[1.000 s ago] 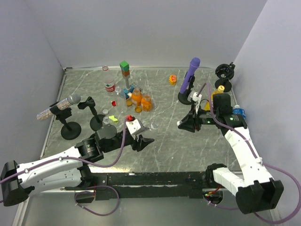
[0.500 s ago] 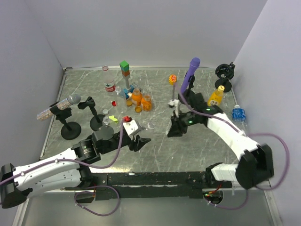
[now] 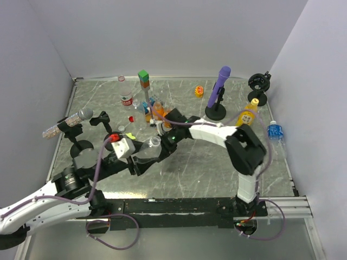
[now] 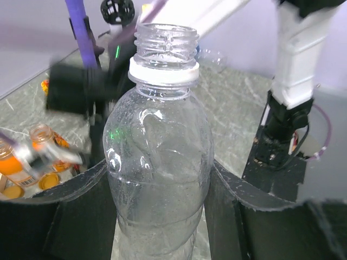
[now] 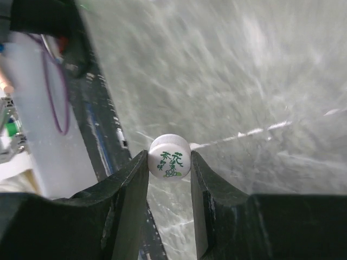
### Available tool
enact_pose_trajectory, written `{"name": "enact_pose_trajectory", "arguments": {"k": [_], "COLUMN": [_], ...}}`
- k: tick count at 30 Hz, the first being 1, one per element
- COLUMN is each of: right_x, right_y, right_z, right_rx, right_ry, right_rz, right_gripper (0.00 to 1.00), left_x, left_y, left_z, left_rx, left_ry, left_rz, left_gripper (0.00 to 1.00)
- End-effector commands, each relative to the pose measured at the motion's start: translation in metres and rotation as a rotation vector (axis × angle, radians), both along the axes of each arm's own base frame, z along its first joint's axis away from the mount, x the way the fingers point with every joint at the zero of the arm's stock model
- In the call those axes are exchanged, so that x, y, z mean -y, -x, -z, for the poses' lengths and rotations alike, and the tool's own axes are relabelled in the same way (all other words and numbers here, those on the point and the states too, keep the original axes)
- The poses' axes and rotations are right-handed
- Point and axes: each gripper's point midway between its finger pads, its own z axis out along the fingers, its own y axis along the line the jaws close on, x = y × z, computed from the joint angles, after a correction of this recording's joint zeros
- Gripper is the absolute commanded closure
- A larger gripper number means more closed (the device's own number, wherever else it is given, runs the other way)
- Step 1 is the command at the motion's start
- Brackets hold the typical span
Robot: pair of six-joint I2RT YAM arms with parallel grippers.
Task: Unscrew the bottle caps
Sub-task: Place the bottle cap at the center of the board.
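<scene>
In the left gripper (image 4: 159, 173), a clear plastic bottle (image 4: 157, 119), upright, squeezed low on its body by both black fingers (image 4: 81, 211). Neck open, threads bare, a white ring just below them. In the right gripper (image 5: 168, 162), a small round white screw cap with green print (image 5: 169, 156), pinched by its sides between two black fingers (image 5: 130, 189) above the grey marbled table (image 5: 260, 81).

Seen from above, bottle (image 3: 144, 157) and left gripper (image 3: 138, 163) left of the table's centre. Right gripper (image 3: 164, 143) just right of the open mouth; touching it or not, hard to say from there.

Further left and far, an orange-filled plastic bottle (image 3: 158, 111), a red-labelled clear bottle (image 3: 127, 99) and a loose red cap (image 3: 130, 118). Along the right side, a yellow juice bottle (image 3: 249, 114) and a squat blue-labelled bottle (image 3: 275, 130).
</scene>
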Motion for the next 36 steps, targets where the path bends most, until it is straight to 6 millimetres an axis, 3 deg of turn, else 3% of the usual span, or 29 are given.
{"name": "enact_pose_trajectory", "arguments": {"k": [1, 8, 14, 20, 24, 29, 31, 36], "right_x": [-0.012, -0.029, -0.049, -0.055, -0.054, -0.029, -0.009, 0.054], "right_y": [-0.009, -0.022, -0.048, -0.045, -0.042, -0.037, -0.031, 0.004], "right_z": [0.006, 0.034, 0.032, 0.044, 0.032, -0.018, -0.041, -0.074], "right_rx": [-0.062, -0.025, 0.037, 0.026, 0.038, 0.132, 0.202, 0.334], "right_ry": [0.045, 0.117, 0.121, 0.135, 0.095, 0.007, -0.027, -0.110], "right_rz": [0.101, 0.103, 0.168, 0.167, 0.144, 0.071, 0.000, -0.184], "right_gripper": [0.69, 0.68, 0.66, 0.47, 0.33, 0.22, 0.19, 0.12], "left_x": [-0.015, -0.017, -0.015, -0.019, -0.018, -0.015, -0.013, -0.004], "left_y": [0.007, 0.000, -0.003, -0.001, -0.001, 0.000, 0.000, -0.002], "left_z": [-0.004, 0.003, 0.008, 0.007, 0.008, 0.014, 0.018, 0.021], "left_rx": [-0.033, -0.041, -0.050, -0.041, -0.047, -0.055, -0.052, -0.035], "left_ry": [0.051, 0.022, -0.009, 0.011, 0.007, 0.008, 0.010, 0.040], "left_rz": [-0.018, -0.056, -0.061, -0.065, -0.064, -0.050, -0.046, -0.031], "left_gripper": [0.73, 0.73, 0.73, 0.73, 0.73, 0.73, 0.73, 0.73]}}
